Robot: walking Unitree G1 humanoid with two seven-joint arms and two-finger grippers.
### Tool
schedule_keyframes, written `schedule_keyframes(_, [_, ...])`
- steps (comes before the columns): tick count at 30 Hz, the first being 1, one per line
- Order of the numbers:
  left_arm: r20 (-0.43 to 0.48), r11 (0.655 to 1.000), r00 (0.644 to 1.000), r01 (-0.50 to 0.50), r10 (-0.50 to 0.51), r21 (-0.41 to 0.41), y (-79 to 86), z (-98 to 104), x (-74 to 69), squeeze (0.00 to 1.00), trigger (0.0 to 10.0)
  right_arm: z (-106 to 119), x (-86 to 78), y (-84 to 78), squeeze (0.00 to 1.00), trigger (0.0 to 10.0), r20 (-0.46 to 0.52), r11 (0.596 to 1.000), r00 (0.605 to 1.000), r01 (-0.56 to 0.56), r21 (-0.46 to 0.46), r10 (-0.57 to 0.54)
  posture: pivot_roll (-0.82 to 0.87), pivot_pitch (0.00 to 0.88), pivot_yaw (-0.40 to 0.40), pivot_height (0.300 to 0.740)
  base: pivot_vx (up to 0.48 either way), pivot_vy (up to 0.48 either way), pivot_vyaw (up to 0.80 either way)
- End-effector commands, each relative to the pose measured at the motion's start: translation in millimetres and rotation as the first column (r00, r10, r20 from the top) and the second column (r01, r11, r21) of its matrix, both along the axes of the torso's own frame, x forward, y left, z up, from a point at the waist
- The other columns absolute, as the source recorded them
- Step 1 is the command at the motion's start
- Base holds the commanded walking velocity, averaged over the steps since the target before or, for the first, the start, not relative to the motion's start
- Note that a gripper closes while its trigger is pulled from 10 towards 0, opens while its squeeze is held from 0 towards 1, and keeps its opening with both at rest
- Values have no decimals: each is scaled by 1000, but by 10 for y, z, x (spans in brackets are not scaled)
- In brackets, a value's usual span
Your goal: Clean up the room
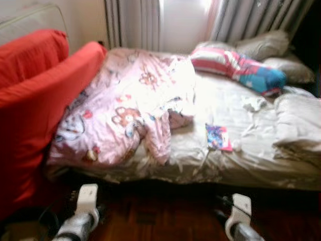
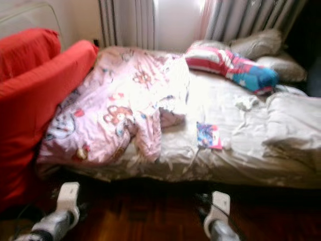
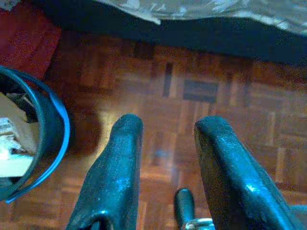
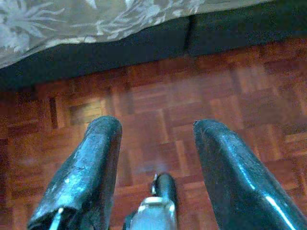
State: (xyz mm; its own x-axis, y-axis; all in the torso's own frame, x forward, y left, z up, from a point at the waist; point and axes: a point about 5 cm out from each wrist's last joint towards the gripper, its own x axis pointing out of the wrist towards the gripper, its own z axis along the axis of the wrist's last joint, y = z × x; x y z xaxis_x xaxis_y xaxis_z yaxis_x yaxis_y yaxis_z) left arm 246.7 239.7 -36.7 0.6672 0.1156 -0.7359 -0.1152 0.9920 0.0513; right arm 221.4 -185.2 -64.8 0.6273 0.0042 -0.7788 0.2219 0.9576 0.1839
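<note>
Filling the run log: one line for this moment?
left gripper open, low | right gripper open, low | bed ahead, messy | book on bed

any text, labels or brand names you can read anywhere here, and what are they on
No text can be read here.
Booklet on the bed: colourful printed cover, too blurred to read.
Pink quilt: cartoon pictures, no legible words.
Striped pillow: pattern, no lettering to make out.
Paper in the blue bin: too small and blurred to read.

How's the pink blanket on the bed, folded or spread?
Neither: the pink blanket lies bunched and rumpled across the bed's left half, one corner trailing toward the front edge.
</note>
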Motion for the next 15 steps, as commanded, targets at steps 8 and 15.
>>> schedule_keyframes(8, [6,1000,1000,25,-25,-12,-83,6,40,0,10000,17,8,-81,0,10000,10,1000,1000,12,-21,-12,45,0,-15,730,267,0,0])
schedule_keyframes(15, [5,1000,1000,27,-27,-11,-83,1,34,0,10000,12,0,-79,0,10000,10,1000,1000,15,-18,-14,46,0,-13,730,273,0,0])
